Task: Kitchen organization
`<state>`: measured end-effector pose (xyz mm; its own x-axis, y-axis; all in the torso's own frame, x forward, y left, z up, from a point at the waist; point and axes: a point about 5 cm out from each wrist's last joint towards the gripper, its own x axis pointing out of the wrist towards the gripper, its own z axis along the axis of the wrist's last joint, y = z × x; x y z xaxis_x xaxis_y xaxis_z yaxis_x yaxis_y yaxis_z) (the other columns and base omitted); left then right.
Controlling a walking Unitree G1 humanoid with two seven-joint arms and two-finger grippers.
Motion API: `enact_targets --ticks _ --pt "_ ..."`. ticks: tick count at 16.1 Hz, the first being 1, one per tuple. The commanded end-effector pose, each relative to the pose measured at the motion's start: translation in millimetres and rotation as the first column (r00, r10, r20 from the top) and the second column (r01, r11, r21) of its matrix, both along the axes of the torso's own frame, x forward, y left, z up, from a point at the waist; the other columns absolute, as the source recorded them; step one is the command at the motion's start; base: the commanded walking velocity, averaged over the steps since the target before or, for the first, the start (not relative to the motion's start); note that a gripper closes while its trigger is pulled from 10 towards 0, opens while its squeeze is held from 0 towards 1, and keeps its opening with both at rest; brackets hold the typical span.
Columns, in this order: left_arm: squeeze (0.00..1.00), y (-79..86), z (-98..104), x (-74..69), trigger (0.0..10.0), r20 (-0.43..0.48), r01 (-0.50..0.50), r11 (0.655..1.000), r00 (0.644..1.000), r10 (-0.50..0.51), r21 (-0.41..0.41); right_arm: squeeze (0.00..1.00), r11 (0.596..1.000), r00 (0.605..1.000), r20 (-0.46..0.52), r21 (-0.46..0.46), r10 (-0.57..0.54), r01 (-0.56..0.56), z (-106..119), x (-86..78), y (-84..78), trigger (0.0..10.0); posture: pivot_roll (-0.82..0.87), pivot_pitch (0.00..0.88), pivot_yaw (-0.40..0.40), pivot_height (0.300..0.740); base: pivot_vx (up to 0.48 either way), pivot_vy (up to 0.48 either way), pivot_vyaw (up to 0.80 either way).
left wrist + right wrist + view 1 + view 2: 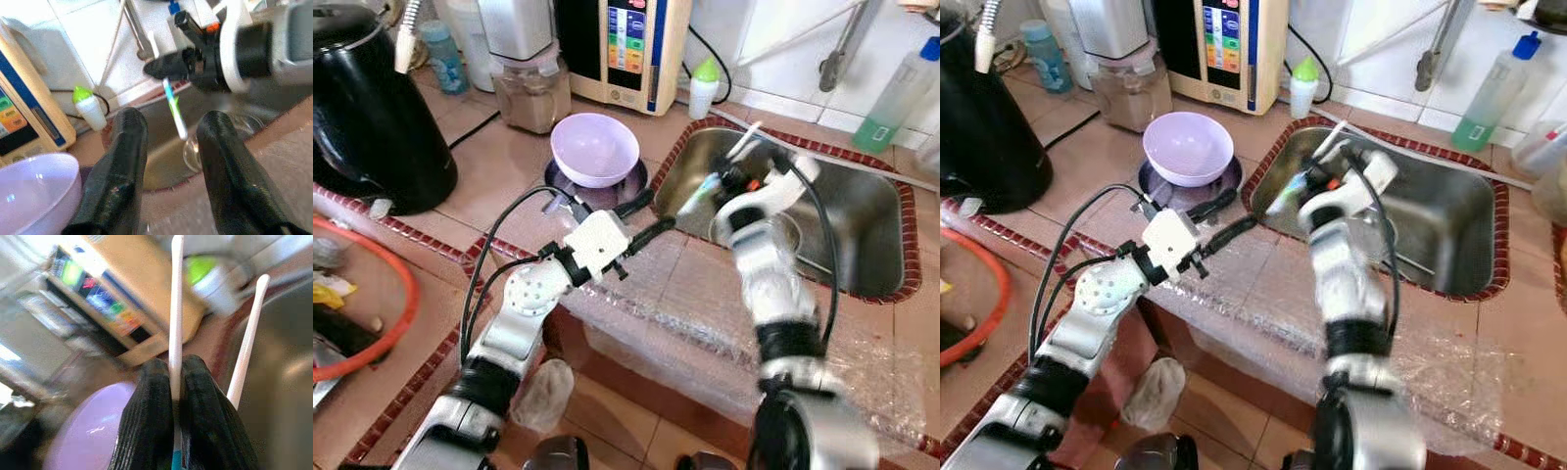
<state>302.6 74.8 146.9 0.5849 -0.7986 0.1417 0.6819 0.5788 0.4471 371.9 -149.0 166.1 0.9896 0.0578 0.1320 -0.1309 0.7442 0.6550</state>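
Observation:
My right gripper point(729, 178) hangs over the left end of the steel sink point(862, 211), shut on a white stick with a blue-green lower part. In the right wrist view the black pads point(151, 411) pinch the white stick, and a second white stick point(247, 340) stands close beside it; I cannot tell whether it is held. A round metal piece lies in the sink below the stick. My left gripper point(646, 217) is open and empty above the counter by the sink's left rim, next to a purple bowl point(595, 147) on a dark plate.
A black kettle point(367, 108) stands at the far left, with a blender jar point(530, 93), a water appliance point(626, 49) and a small green-capped bottle point(703, 88) along the back. A green soap bottle point(901, 93) is behind the sink. Clear plastic wrap point(705, 304) covers the counter front.

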Motion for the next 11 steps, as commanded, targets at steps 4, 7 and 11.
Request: enact_targets --ticks 4,7,11 --pt "1.00 2.1 -18 -17.0 10.0 -0.149 0.102 0.992 0.985 -0.089 0.079 0.00 0.980 0.983 -0.138 -0.173 -0.121 0.097 -28 9.0 -25.5 0.7 0.04 0.032 0.050 0.740 0.000 0.000 0.00" --pt "1.00 6.8 -20 -20.1 10.0 -0.197 0.110 0.989 0.976 -0.088 0.102 1.00 0.956 0.949 -0.250 -0.266 -0.192 0.123 -48 6.3 -40.2 10.0 0.06 0.044 0.039 0.740 0.000 0.000 0.00" --pt "1.00 10.8 -19 -20.3 10.0 -0.235 0.105 0.987 0.969 -0.074 0.122 1.00 0.944 0.944 -0.275 -0.318 -0.180 0.087 -58 4.1 -38.6 10.0 0.07 0.046 0.029 0.740 0.000 0.000 0.00"
